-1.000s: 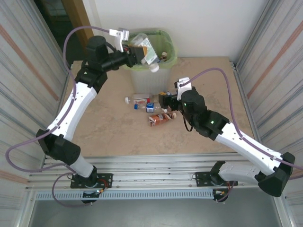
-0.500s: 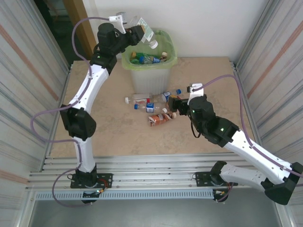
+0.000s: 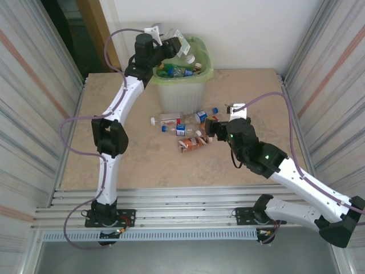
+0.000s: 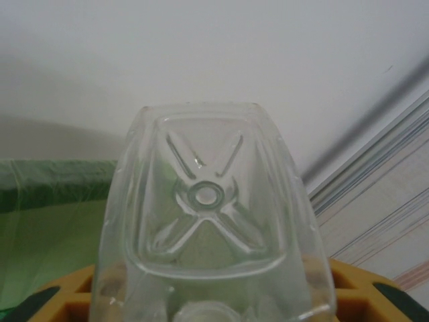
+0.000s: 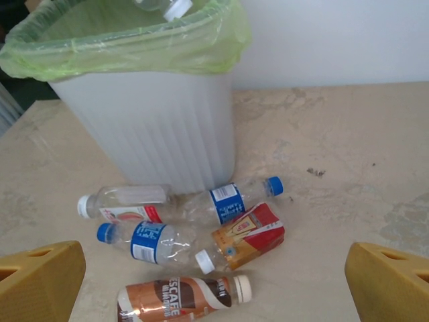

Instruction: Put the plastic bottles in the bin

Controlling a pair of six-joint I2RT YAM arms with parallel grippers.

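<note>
My left gripper (image 3: 174, 45) is clamped on a clear bottle (image 3: 183, 44), up over the bin (image 3: 179, 85) at the table's (image 3: 142, 165) far edge. Left wrist view adds its X-embossed base between my yellow fingers (image 4: 355, 288). My right gripper (image 3: 209, 127) is spread wide, near loose bottles (image 3: 182, 128) mid-table. Right wrist view reads a brown Nescafe bottle (image 5: 181, 294), two blue-labelled bottles (image 5: 226, 201) and the bin's green bag (image 5: 134, 40).

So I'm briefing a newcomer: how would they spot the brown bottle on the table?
Find the tall grey bin with the green bag. On the table at its foot lie bottles; the brown bottle lies farthest from the bin, the only brown one, with a cream cap.
</note>
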